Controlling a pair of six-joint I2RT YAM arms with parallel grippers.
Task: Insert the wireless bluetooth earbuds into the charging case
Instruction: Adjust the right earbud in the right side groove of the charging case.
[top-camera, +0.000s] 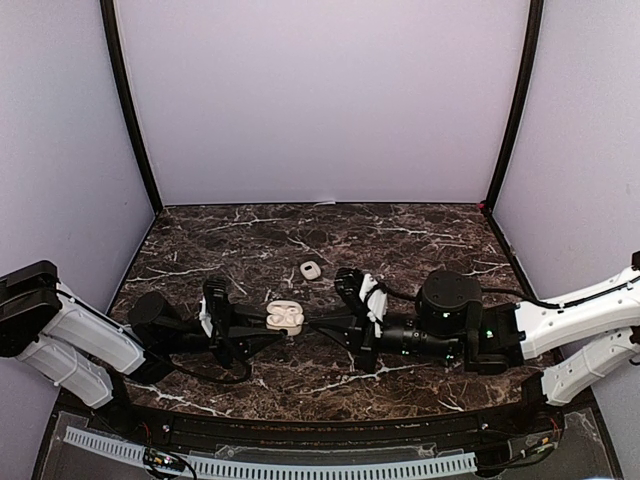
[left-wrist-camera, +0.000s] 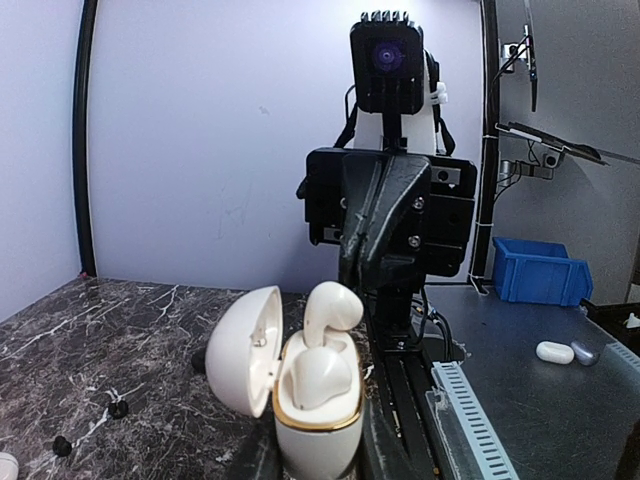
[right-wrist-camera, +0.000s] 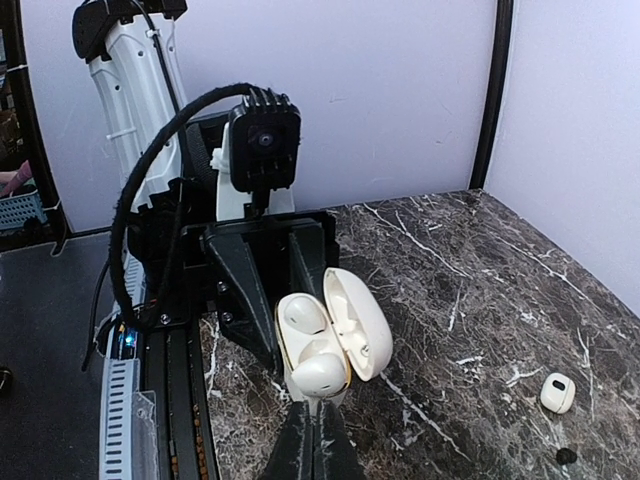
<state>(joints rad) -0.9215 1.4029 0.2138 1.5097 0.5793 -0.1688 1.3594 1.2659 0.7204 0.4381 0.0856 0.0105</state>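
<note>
Right gripper (right-wrist-camera: 317, 412): jaws shut empty, tips against a white earbud (right-wrist-camera: 320, 372) already in the open charging case (left-wrist-camera: 318, 425). The case is clamped by the left gripper (left-wrist-camera: 320, 466). One seated bud (left-wrist-camera: 320, 376) is noted.
Step judged: second insertion.
Next: earbud to be pressed in.

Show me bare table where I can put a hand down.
Free: the marble strip between the back wall and the small white case, plus both back corners. Crowded: the middle, where left gripper and right gripper meet at the open charging case.
</note>
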